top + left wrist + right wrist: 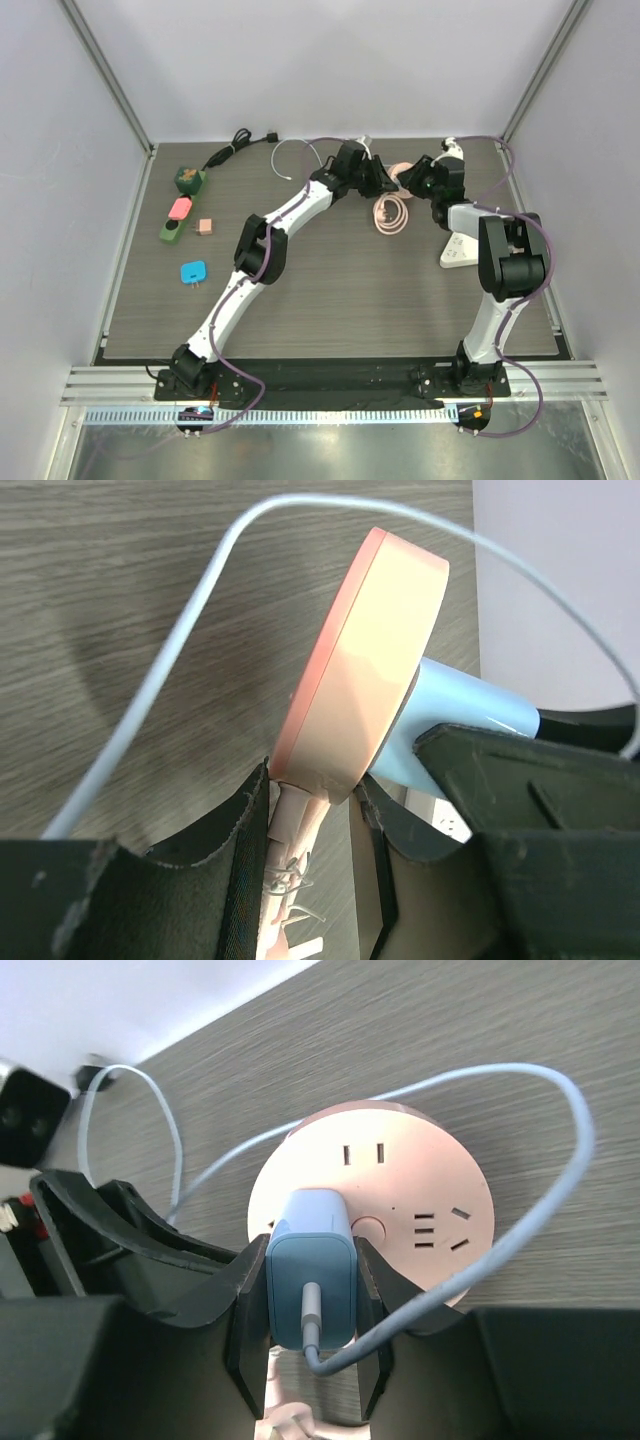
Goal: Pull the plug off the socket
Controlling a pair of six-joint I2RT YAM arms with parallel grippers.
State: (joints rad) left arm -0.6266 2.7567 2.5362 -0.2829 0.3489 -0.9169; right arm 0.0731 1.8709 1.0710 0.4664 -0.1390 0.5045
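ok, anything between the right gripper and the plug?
Nothing. Right wrist view shows the right gripper closed directly on the blue plug, fingers touching both sides, plug seated in the pink socket.

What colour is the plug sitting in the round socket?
The plug is light blue, in a pink socket; clearest in the right wrist view.

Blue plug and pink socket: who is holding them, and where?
Right fingers pinch the blue plug by its sides; left fingers grip the pink socket at its rim.

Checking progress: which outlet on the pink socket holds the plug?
The one at the right hand, under the blue plug; the two others visible show empty slots.
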